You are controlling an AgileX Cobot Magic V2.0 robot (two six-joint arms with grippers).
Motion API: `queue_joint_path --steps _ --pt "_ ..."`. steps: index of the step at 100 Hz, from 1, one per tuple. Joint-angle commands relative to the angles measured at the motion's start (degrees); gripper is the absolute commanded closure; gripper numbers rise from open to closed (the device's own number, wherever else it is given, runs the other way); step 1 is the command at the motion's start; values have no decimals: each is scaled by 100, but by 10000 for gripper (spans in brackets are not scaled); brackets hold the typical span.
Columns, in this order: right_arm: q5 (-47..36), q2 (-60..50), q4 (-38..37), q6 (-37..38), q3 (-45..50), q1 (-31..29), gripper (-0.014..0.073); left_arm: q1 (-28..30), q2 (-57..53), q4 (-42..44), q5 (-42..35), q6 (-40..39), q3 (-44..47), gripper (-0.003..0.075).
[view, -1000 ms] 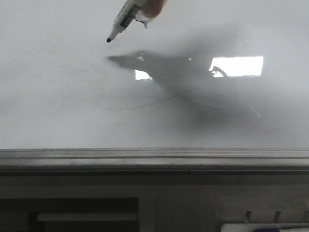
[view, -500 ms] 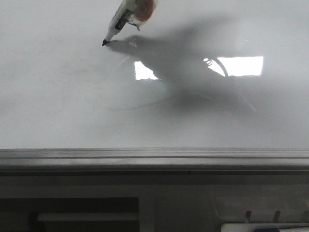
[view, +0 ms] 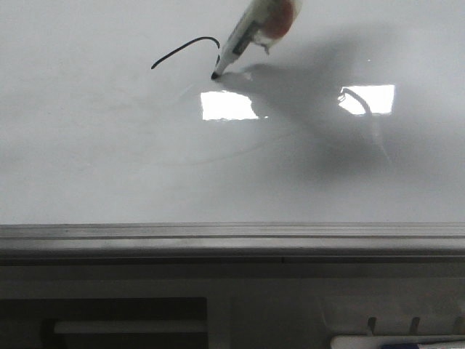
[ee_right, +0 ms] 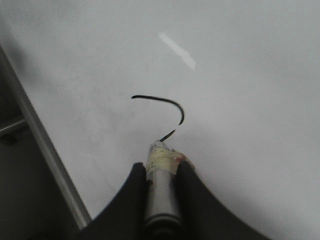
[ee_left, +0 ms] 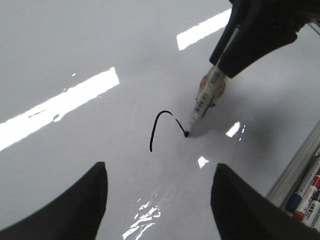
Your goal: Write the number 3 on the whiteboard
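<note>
The whiteboard fills the front view, glossy and pale grey. A thin black curved stroke lies on it, an arc that hooks down at its right end; no whole number 3 shows. My right gripper is shut on a marker pen wrapped in yellowish tape, and the pen's tip touches the board at the stroke's end. The right gripper, the pen and the stroke also show in the left wrist view. My left gripper is open and empty above the board, near the stroke.
A grey metal frame edge runs along the board's near side. Spare markers lie in a tray beyond the frame. Bright rectangular light reflections and a faint curved grey smear lie below the stroke.
The pen came down onto the board at the left, then moved right and hooked down, leaving the black arc. Its shadow moved right with it.
</note>
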Motion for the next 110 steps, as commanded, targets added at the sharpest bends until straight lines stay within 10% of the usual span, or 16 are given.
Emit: queue_joint_path --steps 1,110 --pt "-302 53 60 -32 -91 161 634 -4 -4 -90 -342 -58 -150 314" --pt "-238 128 28 167 -40 1160 634 -43 -4 -76 -273 -58 -150 314"
